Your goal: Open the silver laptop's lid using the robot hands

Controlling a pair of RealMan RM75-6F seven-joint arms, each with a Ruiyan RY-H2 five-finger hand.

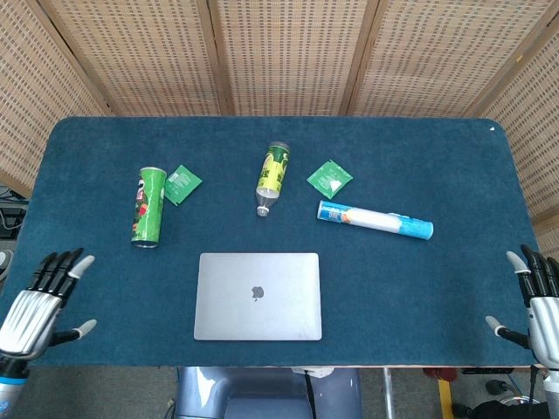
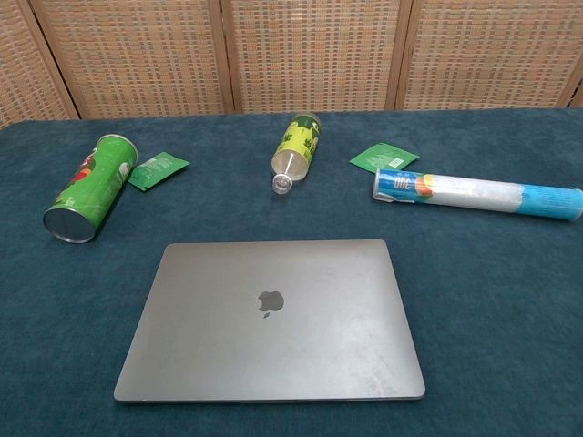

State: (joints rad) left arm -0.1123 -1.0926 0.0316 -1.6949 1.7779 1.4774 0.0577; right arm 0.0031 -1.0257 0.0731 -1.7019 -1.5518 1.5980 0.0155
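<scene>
At worktop [image 1: 419, 288] centre-front laptop [image 1: 258, 296] lies closed, both robot hands, left [image 1: 39, 304] and right [image 1: 537, 305], wide, empty at edges; best steady base, lift front lip slowly.

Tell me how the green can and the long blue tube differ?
The green can is shorter and thicker; the blue tube is longer and slimmer. The can lies left of the laptop, pointing nearly toward the robot; the tube lies right, running crosswise. Both lie on their sides on the table.
</scene>
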